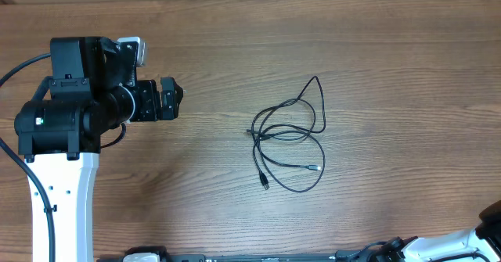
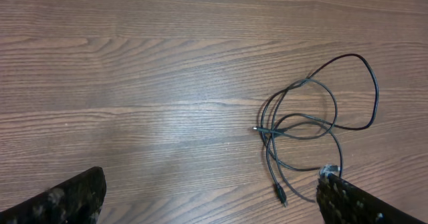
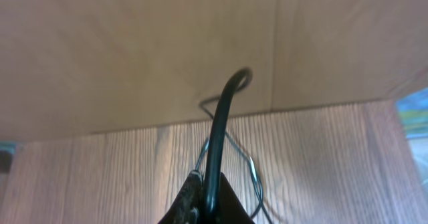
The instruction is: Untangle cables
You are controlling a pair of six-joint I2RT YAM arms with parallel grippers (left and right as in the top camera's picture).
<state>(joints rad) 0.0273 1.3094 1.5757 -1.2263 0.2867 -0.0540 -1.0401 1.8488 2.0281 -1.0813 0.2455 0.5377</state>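
The cables (image 1: pixel 288 137) lie in one loose tangle of thin black loops right of the table's middle, with a small plug end (image 1: pixel 264 184) at the front. In the left wrist view the cables (image 2: pixel 314 120) lie ahead and to the right, one loop reaching the right fingertip (image 2: pixel 331 184). My left gripper (image 1: pixel 174 99) hovers well left of the tangle, open wide (image 2: pixel 210 178) with nothing between its fingers. My right gripper (image 3: pixel 208 187) is shut, another black cable held between its fingers. Blurred thin strands (image 3: pixel 253 174) show beyond it.
The wooden table (image 1: pixel 391 59) carries only the tangle. The left arm's black and white body (image 1: pixel 63 121) fills the left side. A part of the right arm (image 1: pixel 462 242) shows at the bottom right corner. A pale wall (image 3: pixel 134 50) stands behind the table.
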